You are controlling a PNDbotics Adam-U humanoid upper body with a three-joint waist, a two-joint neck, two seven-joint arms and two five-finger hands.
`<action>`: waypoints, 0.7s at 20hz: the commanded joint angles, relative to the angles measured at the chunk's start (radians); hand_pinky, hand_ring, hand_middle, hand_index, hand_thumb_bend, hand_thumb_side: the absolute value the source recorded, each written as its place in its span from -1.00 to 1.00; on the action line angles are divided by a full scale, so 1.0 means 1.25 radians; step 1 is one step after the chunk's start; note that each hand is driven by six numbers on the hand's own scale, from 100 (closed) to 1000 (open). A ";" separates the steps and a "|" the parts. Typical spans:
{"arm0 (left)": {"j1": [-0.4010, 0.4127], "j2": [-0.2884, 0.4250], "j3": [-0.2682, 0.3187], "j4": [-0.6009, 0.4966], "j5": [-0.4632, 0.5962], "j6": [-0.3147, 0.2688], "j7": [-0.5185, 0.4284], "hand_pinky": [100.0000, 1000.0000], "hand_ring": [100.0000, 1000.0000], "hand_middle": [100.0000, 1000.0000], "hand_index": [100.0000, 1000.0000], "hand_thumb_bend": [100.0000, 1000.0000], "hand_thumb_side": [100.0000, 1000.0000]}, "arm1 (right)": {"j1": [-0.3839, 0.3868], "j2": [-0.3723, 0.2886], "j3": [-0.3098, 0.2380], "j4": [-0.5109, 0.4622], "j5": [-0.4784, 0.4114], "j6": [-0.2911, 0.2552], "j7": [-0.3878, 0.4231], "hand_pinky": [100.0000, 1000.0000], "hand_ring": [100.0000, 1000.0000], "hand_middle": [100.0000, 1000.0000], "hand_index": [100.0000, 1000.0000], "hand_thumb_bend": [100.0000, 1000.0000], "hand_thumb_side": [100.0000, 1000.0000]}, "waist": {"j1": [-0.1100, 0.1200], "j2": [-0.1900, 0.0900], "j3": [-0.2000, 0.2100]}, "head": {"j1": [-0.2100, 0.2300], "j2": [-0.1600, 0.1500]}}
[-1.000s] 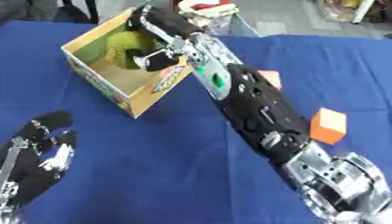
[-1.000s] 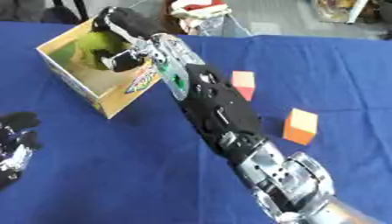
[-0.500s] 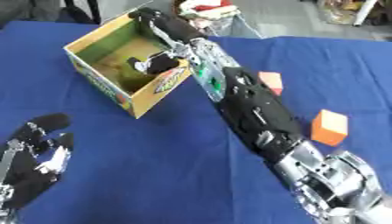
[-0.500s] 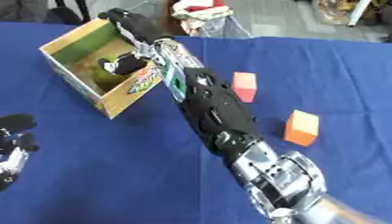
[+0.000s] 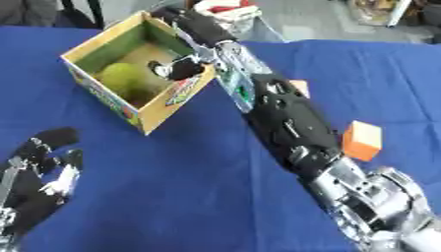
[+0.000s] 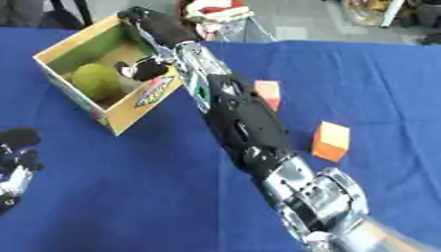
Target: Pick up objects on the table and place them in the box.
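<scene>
Green ball now uncovered in box, right hand open above, orange blocks beside arm

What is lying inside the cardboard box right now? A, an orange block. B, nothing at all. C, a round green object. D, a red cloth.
C: a round green object sits on the floor of the box, by the right hand, while two orange blocks lie on the blue table outside it.
</scene>
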 commanded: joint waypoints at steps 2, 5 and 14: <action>0.005 0.011 0.017 -0.009 -0.001 0.000 0.013 -0.01 0.55 0.43 0.56 -0.75 -0.46 | -0.004 -0.075 0.014 -0.050 -0.057 -0.050 0.049 0.64 0.78 0.75 0.91 -0.58 -0.15 | 0.008 -0.019 -0.026 | 0.022 0.004; 0.012 0.013 0.025 -0.008 -0.004 0.001 0.021 -0.01 0.55 0.43 0.56 -0.75 -0.46 | 0.020 -0.118 0.033 -0.070 -0.098 -0.092 0.086 0.64 0.79 0.75 0.91 -0.65 -0.11 | 0.010 -0.022 -0.058 | 0.036 0.007; 0.019 0.018 0.034 -0.008 -0.008 0.001 0.032 -0.01 0.55 0.43 0.56 -0.74 -0.46 | 0.109 -0.247 0.107 -0.107 -0.222 -0.215 0.198 0.67 0.82 0.76 0.93 -0.64 -0.06 | 0.012 -0.024 -0.098 | 0.048 0.004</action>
